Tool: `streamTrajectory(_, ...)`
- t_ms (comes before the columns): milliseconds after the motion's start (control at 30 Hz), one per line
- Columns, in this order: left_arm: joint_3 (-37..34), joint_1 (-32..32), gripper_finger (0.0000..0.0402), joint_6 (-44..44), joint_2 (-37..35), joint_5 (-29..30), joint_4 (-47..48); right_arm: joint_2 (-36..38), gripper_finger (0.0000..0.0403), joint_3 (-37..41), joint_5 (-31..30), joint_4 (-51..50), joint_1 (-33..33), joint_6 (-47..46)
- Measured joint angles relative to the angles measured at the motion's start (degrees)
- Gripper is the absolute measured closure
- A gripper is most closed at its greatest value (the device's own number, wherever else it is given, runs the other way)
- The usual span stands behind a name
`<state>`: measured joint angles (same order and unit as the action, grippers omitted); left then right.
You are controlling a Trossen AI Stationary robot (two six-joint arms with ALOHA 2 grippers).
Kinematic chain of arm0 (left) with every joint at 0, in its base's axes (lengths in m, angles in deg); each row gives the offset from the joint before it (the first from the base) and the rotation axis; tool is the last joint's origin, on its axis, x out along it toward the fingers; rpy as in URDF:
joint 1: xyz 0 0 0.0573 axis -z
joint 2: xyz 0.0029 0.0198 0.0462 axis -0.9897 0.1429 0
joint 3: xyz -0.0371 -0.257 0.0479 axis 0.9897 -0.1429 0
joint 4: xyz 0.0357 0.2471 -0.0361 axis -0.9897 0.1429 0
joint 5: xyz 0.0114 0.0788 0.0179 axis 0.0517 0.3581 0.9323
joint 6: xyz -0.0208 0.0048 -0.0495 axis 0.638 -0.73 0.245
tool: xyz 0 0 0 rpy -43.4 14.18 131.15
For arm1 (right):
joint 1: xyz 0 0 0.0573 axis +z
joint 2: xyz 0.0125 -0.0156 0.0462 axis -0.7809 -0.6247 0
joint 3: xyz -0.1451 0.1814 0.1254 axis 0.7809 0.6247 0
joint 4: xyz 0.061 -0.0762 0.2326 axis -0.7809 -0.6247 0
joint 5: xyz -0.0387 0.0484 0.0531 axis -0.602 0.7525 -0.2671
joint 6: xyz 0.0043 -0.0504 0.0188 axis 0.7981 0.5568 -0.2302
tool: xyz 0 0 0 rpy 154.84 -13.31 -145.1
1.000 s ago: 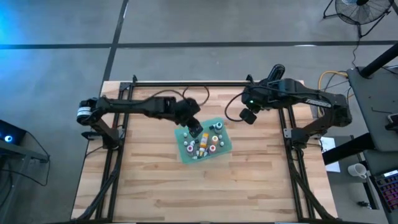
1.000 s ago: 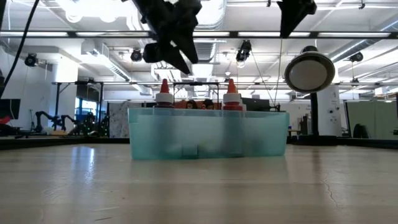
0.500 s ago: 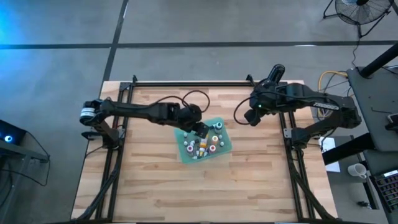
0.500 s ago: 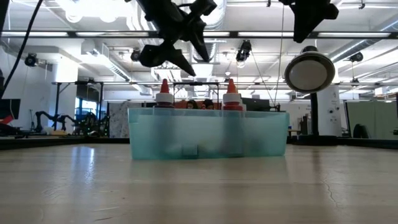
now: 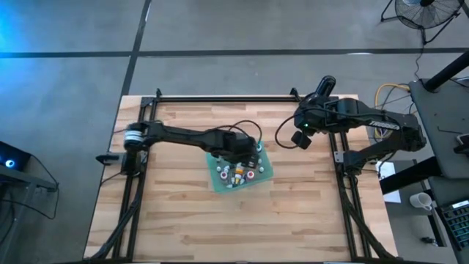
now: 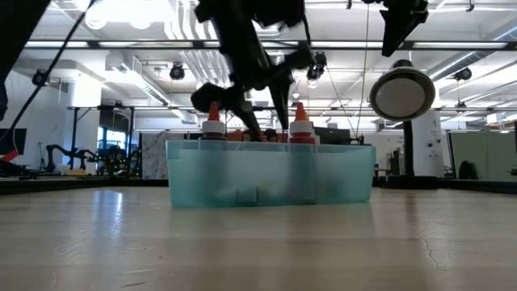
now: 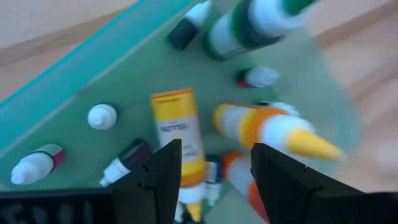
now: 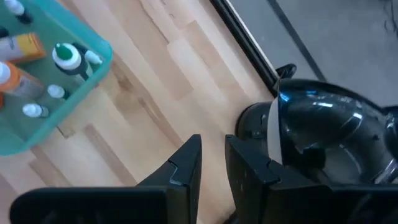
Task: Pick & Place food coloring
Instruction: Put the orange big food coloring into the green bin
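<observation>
The food coloring bottles (image 5: 239, 170) sit in a translucent teal tray (image 5: 220, 180) mid-table, some upright, some lying down. In the left wrist view a yellow bottle (image 7: 176, 134) and an orange one (image 7: 261, 124) lie on the tray floor, and a green one (image 7: 249, 25) is farther off. My left gripper (image 5: 249, 152) hangs open over the tray's far right part, pointing steeply down. Its fingertips (image 6: 262, 121) are level with the tops of two upright bottles (image 6: 212, 121) and touch nothing I can see. My right gripper (image 5: 300, 136) is shut on nothing, raised above the table's far right.
A black round lamp-like device (image 8: 323, 137) stands at the table's far right, beside my right gripper; the low view shows it as a round disc (image 6: 401, 93). Black frame rails (image 5: 220, 97) run along the far edge and both sides. Bare wood lies all around the tray.
My left gripper has moved toward the table's right edge and down, from above the tray's far left part to just over the bottles. It has rolled about its own axis on the way. The bottles and tray have stayed put.
</observation>
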<state>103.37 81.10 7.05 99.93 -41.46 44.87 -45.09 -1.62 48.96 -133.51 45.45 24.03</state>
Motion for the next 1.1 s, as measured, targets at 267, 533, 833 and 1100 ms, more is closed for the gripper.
streamTrajectory(267, 7.1, -0.2, 0.0237, 0.7, 7.8, -2.0, 7.1, 0.1, 0.0339, 0.0, -1.5, 1.5, 0.0, 5.3)
streamTrajectory(533, 3.1, -1.3, 0.0237, 0.6, 8.7, -6.0, 6.6, 0.2, 0.0339, 0.0, -3.4, 2.8, 0.0, 5.7)
streamTrajectory(833, -0.4, -1.9, 0.0237, 0.1, 8.8, -6.8, 2.0, 0.2, 0.0339, 0.0, -6.1, 3.1, -0.3, 6.7)
streamTrajectory(1100, -2.7, -3.7, 0.0237, -0.5, 8.6, -7.0, 0.7, 0.2, 0.0339, 0.0, -6.0, 3.9, -2.1, 7.6)
